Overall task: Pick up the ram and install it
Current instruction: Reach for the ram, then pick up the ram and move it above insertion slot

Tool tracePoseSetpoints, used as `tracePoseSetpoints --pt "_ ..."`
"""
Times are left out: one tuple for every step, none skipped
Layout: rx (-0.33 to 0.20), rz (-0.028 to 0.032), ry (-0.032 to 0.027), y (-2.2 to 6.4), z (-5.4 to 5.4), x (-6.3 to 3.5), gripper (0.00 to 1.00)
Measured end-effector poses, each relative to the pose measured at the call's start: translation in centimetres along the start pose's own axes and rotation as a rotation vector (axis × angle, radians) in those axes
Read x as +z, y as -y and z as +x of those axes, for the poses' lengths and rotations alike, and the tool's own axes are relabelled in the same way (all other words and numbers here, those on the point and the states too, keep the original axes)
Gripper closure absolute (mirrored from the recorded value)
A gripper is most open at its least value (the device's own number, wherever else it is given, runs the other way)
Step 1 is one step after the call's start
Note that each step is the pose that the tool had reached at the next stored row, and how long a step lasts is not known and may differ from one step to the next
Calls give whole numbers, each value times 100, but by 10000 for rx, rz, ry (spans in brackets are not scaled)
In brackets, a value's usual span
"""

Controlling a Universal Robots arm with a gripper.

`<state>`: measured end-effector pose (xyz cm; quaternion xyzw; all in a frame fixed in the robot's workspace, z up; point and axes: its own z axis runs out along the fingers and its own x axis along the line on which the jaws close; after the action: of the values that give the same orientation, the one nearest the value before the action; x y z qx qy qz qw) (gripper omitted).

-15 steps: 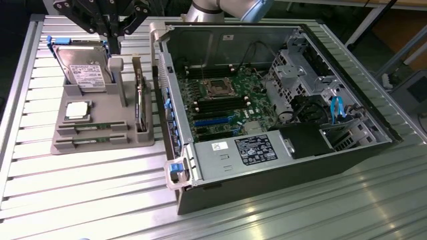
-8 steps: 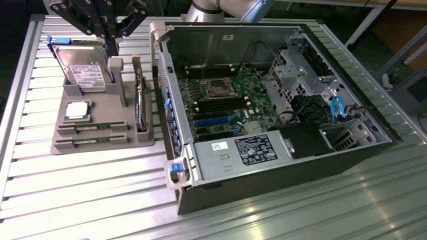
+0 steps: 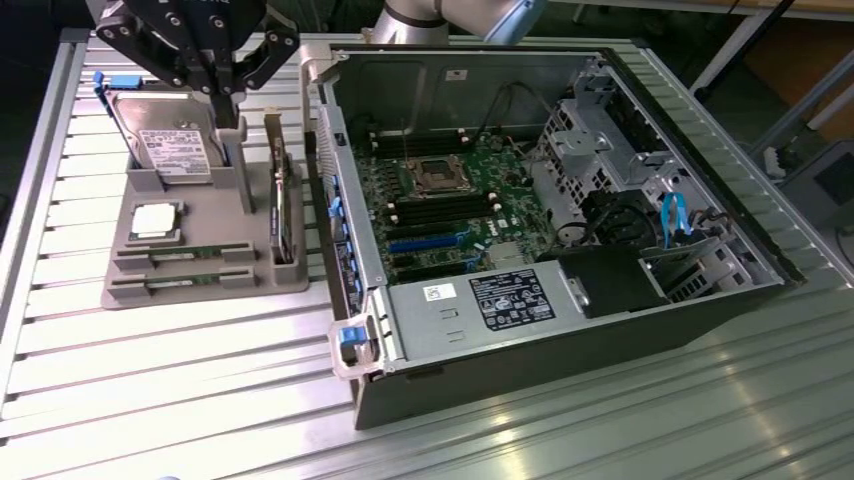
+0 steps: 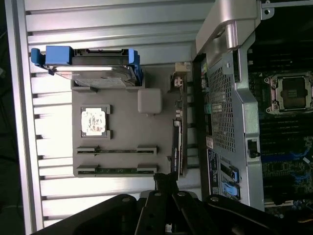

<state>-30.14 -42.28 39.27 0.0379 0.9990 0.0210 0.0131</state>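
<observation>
**Figure.** The claw (image 3: 218,92) is hovering with its fingers pressed together and gripping nothing, above a gray holder (image 3: 220,228) that is lying on the slatted table (image 3: 601,430). The holder is keeping each part in its own pocket, so that one can be lifted from above without disturbing the rest.

- **Nearest the claw:** a hard drive (image 3: 174,140) is leaning in an upright cradle.
- **Farther from the claw:** a square processor chip (image 3: 156,220) is sitting flat in a shallow recess.
- **Farthest from the claw:** the nearer ram stick (image 3: 187,252) and the farther ram stick (image 3: 187,279) are resting on edge in parallel grooves. Small blocks are bracing their ends, and both are untouched and well apart from the fingers.
- **On the holder's case-side edge:** a tall card (image 3: 280,200) is standing in a slot.

The computer case (image 3: 534,380), beside the claw and the holder, is lying with its cover off, so that its board (image 3: 461,235) is facing upward. The dark strips flanking the socket (image 3: 437,178) are probably empty memory slots
</observation>
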Motion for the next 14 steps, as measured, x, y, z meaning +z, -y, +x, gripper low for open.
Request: tracePoseSetpoints --pt "1 0 0 11 -1 -1 91" --pt "1 0 0 11 -1 0 91" --pt "0 0 0 12 -1 -1 91" --pt "0 0 0 12 -1 -1 91" --pt "0 0 0 12 -1 -1 91" --pt "0 0 0 12 -1 -1 91" --pt "-1 0 0 12 -1 0 91" --pt "-26 -1 -1 12 -1 0 91" --pt "-89 -2 -4 12 -1 -1 91" --pt "-255 -6 -11 12 -1 -1 91" --pt "-371 -9 -16 12 -1 -1 91" --pt "-473 -11 -21 12 -1 -1 91" --pt "-552 -14 -24 12 -1 -1 91" --pt "-745 -19 -32 12 -1 0 91"
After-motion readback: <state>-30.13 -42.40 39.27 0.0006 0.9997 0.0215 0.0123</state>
